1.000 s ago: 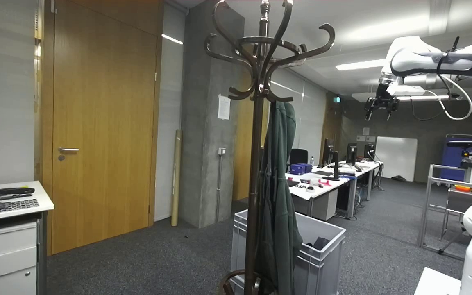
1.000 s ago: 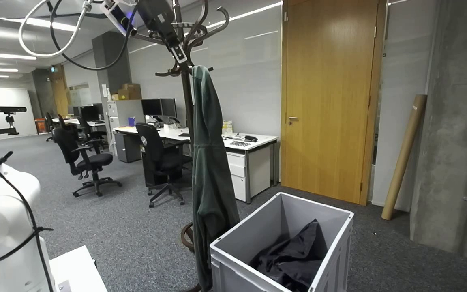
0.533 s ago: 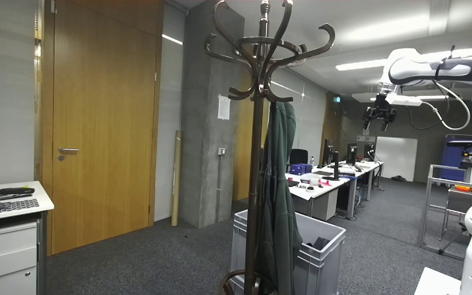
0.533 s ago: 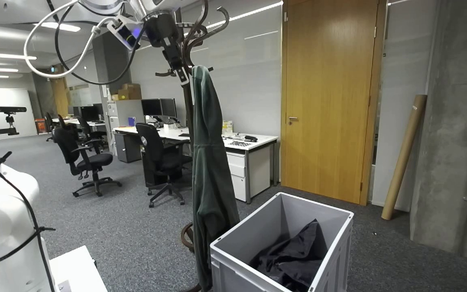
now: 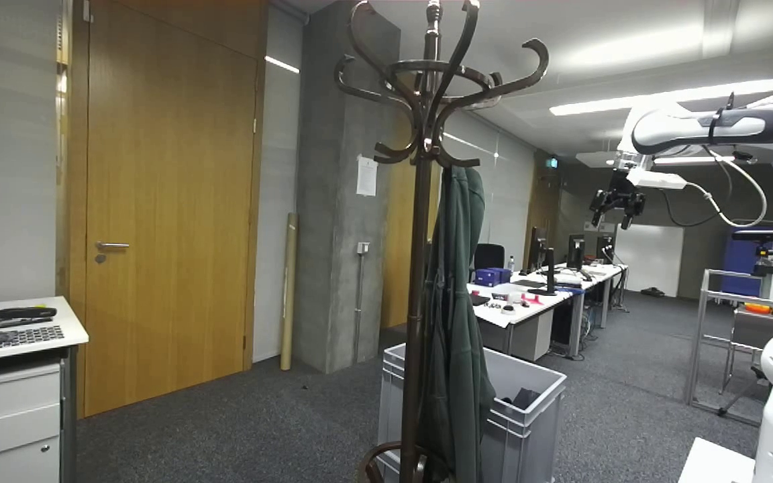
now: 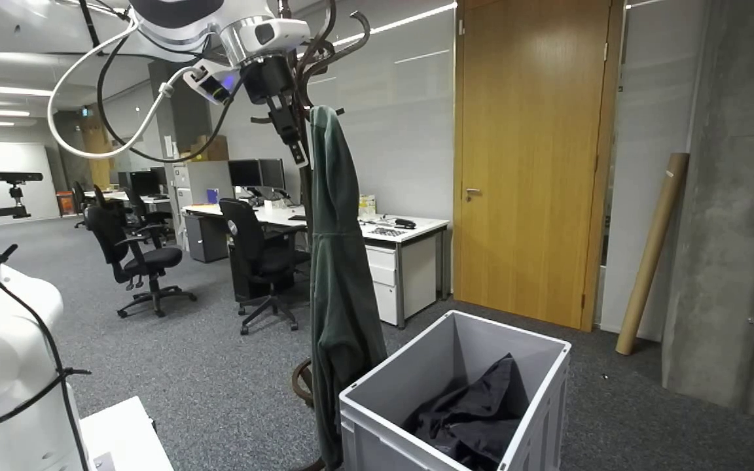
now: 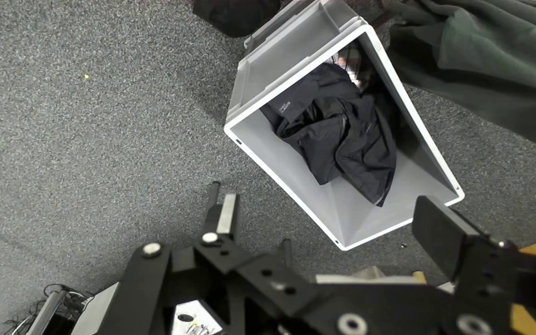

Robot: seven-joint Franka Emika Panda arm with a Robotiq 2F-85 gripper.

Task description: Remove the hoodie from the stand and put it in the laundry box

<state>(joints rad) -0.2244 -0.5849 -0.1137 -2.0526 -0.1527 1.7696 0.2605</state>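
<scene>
In an exterior view, a black garment lies inside the laundry box (image 6: 426, 369); left of the box, the hoodie (image 6: 344, 281) hangs from the stand (image 6: 305, 186); behind, a door (image 6: 527, 163).

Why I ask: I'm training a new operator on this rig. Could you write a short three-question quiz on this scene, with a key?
1. What colour is the hanging garment on the stand?
2. True or false: a black garment lies inside the laundry box.
3. Which describes the gripper: (a) shut; (b) open, holding nothing; (c) out of every view?

Key: 1. dark green; 2. true; 3. (b).
</scene>
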